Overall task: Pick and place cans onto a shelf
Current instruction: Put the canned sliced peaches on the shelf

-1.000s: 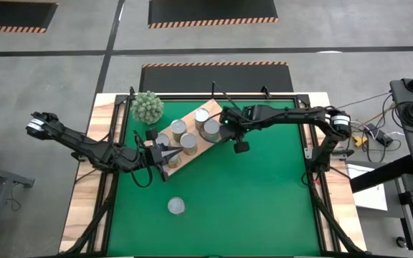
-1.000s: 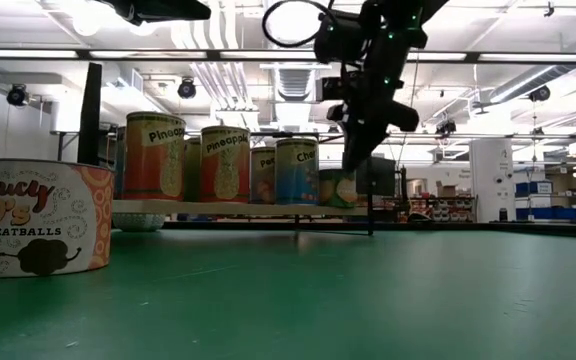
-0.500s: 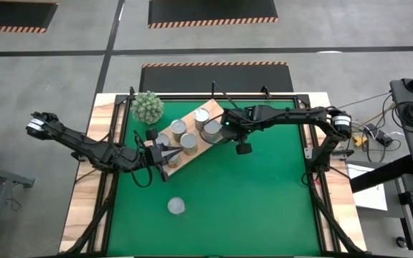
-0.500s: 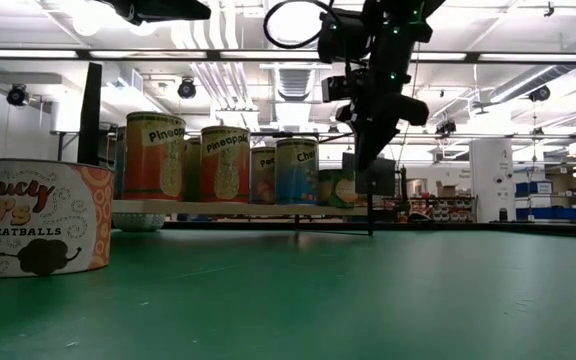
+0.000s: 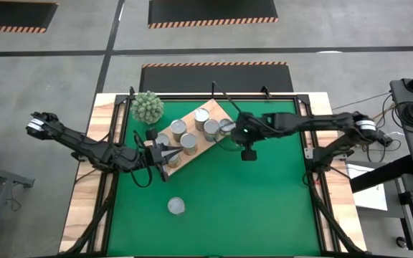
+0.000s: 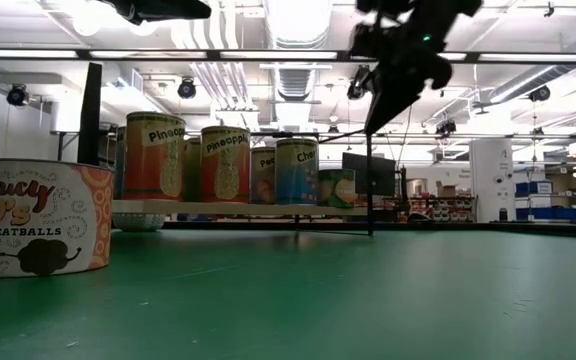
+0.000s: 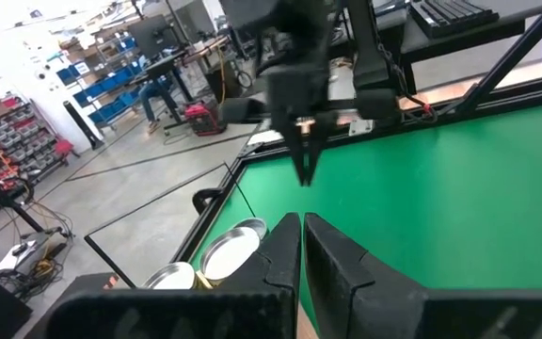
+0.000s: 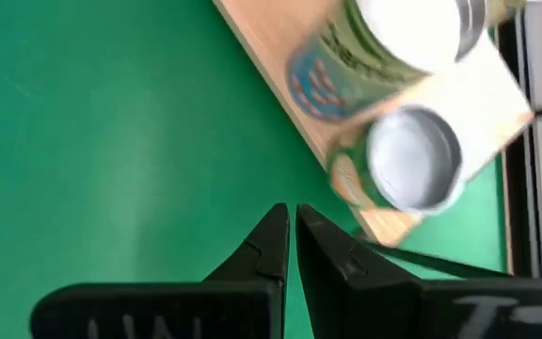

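Note:
The light-brown shelf board (image 5: 214, 107) lies slantwise on the green mat, with a black wire frame (image 6: 370, 185) at its end. Several cans stand upright on their bases on it, among them one (image 5: 225, 127) at its right end, which also shows in the right wrist view (image 8: 414, 155). One more can (image 5: 176, 206) stands alone on the mat near the front; it also shows in the low view (image 6: 38, 215). My right gripper (image 5: 229, 135) is shut and empty, above the mat just right of the shelf. My left gripper (image 5: 171, 153) is shut and empty, held high over the shelf's near left end.
A spiky green ball-shaped plant (image 5: 148, 107) stands at the mat's far left corner, beside the shelf. Black rails (image 5: 307, 143) run along the table's sides. Bare green mat (image 5: 264, 201) lies to the right of and in front of the shelf.
My right gripper has drawn back from the cans at the shelf's right end, toward the table's right edge and upward. The can at that end now shows uncovered from above and stands still. My left gripper has kept still.

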Robot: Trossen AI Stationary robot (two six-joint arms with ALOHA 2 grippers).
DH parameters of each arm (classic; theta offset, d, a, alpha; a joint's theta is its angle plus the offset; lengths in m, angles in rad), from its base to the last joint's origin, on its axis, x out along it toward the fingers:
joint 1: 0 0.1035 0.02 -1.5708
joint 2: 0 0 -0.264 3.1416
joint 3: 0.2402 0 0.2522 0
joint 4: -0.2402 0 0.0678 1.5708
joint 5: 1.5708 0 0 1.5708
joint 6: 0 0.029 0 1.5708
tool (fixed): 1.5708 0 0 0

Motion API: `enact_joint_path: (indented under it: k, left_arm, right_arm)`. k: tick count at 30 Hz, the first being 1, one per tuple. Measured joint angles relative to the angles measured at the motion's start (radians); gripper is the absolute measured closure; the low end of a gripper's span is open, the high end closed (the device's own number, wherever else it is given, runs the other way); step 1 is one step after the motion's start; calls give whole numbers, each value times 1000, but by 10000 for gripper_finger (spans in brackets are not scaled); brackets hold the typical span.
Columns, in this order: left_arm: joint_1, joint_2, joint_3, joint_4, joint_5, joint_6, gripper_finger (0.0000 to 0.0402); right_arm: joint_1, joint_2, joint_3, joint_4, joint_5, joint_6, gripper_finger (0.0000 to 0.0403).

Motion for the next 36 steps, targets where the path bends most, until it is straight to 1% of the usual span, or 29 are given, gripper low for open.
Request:
enact_joint_path:
  k: [5, 9, 11, 14, 17, 20, 24, 26, 29, 32, 36]
  left_arm:
    - [0, 0, 1, 40, -1, -4, 402]
    - [0, 7, 18, 61, -1, -29, 402]
    - [0, 25, 38, 69, -1, -43, 402]
    - [0, 90, 93, 70, -1, -69, 402]
    - [1, 188, 180, 68, -2, -67, 402]
    - [15, 300, 299, 20, -13, -39, 402]
    - [74, 425, 506, -210, -20, -54, 402]
    - [118, 478, 605, -347, 18, -94, 402]
    - [194, 550, 723, -483, 138, -123, 402]
    - [272, 607, 809, -536, 255, -126, 402]
    - [364, 679, 918, -624, 363, -130, 402]
  right_arm:
    - [44, -144, -192, 188, 0, 59, 390]
    - [63, -250, -321, 320, 2, 97, 390]
    - [67, -297, -374, 383, 0, 103, 390]
    - [72, -359, -435, 452, 3, 105, 390]
    - [75, -413, -480, 486, 1, 100, 390]
    - [77, -462, -506, 497, 1, 87, 390]
    - [77, -520, -530, 493, 0, 56, 390]
    - [77, -552, -530, 483, 0, 37, 390]
    - [77, -604, -530, 483, -1, 21, 390]
    - [77, -655, -530, 455, -6, 20, 390]
    - [77, -716, -530, 408, -8, 29, 390]
